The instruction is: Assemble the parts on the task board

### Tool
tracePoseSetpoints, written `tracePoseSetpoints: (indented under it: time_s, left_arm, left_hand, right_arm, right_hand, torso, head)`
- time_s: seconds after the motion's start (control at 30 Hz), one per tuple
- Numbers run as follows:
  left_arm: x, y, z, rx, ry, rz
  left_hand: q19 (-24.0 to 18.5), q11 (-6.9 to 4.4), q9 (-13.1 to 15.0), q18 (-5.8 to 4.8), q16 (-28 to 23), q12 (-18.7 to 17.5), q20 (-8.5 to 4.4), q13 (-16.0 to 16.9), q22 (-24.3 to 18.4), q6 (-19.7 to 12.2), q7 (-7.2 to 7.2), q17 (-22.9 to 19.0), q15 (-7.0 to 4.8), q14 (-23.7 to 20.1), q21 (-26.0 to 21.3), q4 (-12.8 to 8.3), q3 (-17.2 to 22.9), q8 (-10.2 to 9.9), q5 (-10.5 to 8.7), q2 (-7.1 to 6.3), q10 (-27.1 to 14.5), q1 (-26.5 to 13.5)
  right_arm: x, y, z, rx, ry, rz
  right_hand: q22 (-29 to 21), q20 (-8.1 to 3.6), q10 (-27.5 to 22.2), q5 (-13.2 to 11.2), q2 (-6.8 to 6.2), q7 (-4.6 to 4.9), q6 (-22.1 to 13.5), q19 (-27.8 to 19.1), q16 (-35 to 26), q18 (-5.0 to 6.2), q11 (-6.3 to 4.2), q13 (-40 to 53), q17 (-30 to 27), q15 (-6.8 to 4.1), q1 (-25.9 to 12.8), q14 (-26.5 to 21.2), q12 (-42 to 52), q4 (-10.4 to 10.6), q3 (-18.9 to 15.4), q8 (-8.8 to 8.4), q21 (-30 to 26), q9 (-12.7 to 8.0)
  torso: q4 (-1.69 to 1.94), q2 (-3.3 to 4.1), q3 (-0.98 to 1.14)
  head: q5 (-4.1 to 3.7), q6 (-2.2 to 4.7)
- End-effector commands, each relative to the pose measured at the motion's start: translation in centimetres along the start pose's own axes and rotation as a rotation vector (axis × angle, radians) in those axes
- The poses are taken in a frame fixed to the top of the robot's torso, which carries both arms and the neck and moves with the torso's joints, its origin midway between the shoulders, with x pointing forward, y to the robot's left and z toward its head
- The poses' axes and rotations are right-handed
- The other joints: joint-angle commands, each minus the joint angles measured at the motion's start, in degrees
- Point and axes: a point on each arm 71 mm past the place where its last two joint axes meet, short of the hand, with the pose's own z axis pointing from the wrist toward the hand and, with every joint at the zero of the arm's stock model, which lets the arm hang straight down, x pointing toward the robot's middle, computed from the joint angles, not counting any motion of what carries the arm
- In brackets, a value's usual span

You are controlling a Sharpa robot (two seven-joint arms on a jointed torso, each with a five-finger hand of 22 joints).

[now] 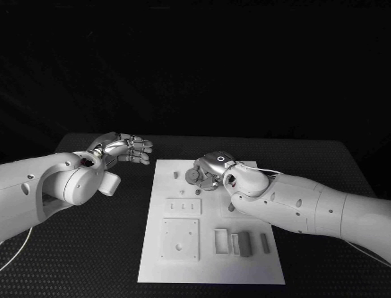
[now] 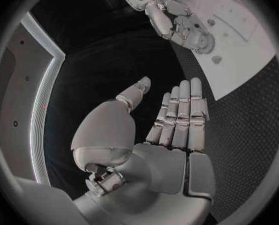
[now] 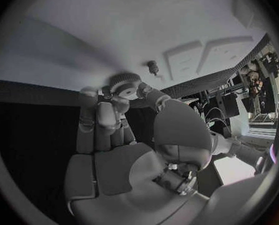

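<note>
The white task board (image 1: 249, 264) lies in the middle of the black table. My right hand (image 1: 211, 167) is over its far end and pinches a round, ridged gear-like part (image 1: 195, 176) between thumb and fingers. The right wrist view has that part (image 3: 124, 81) at the fingertips, close to the board (image 3: 114, 25) and beside a small peg (image 3: 153, 66). My left hand (image 1: 124, 149) hovers off the board's far left corner, fingers straight and apart, holding nothing. In the left wrist view its palm (image 2: 171, 150) is bare, with the right hand (image 2: 174, 20) and its part (image 2: 206, 43) beyond.
Two flat square plates (image 1: 183, 207) (image 1: 180, 238) lie on the board's left half. Upright rectangular pieces (image 1: 220, 241) (image 1: 243, 243) and a thin bar (image 1: 265, 243) stand near its front right. Small pegs (image 1: 176, 176) sit at the far left. Black table (image 1: 114, 248) surrounds the board.
</note>
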Motion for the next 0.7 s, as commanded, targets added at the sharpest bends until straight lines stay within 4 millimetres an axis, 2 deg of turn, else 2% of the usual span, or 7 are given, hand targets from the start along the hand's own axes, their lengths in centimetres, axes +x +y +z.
tracePoseSetpoints:
  time_s: [0.03, 0.4, 0.7]
  left_arm:
    - [0.21, -0.16, 0.03, 0.008, 0.016, -0.001]
    - [0.24, -0.17, 0.09, 0.008, 0.016, 0.0]
    - [0.22, -0.17, 0.08, 0.008, 0.015, 0.0]
  left_hand:
    - [0.0, 0.0, -0.1, 0.82, -0.2, -0.2, -0.08, 0.0, 0.1, 0.1, 0.9, 0.1, -0.06, 0.5, -0.2, 0.3, 0.1, -0.4, -0.31, 0.07, 0.3, -0.5]
    - [0.0, -0.01, -0.1, 0.83, -0.2, -0.2, -0.08, 0.0, 0.1, 0.1, 0.9, 0.1, -0.07, 0.5, -0.2, 0.3, 0.2, -0.4, -0.31, 0.07, 0.3, -0.5]
    - [0.0, -0.01, -0.1, 0.83, -0.3, -0.2, -0.08, 0.0, 0.1, 0.1, 0.91, 0.2, -0.07, 0.5, -0.2, 0.3, 0.2, -0.4, -0.31, 0.08, 0.3, -0.5]
  right_arm:
    - [0.4, 0.03, 0.04, -0.008, 0.046, 0.002]
    - [0.5, -0.14, 0.19, 0.011, 0.07, 0.034]
    - [0.64, -0.89, 0.08, 0.041, 0.103, 0.073]
  right_hand:
    - [1.2, -0.18, -0.3, 0.4, 1.05, -0.09, -0.2, -0.1, 0.3, 3.52, -0.07, 0.1, 0.1, -0.19, 0.1, -0.1, 0.0, -0.6, -0.1, -0.22, 0.2, 0.1]
    - [1.1, -0.09, -0.3, 0.4, 1.9, -0.06, -0.4, -0.2, 0.3, 3.52, -0.03, 0.1, 0.3, -0.16, -0.2, -0.1, 0.0, -1.5, -0.7, -0.18, 0.3, 0.2]
    - [1.1, -0.04, -0.4, 0.3, 2.04, 0.0, -0.6, -0.3, 0.3, 3.52, 0.02, 0.2, 0.3, -0.12, -0.5, -0.2, 0.0, -1.7, -1.0, -0.24, 0.3, 0.2]
  torso:
    - [-0.01, -0.02, -0.01]
    - [-0.03, -0.02, -0.02]
    - [0.02, -0.05, -0.03]
  head:
    - [0.07, 0.01]
    - [-0.05, -0.08]
    - [-0.07, -0.1]
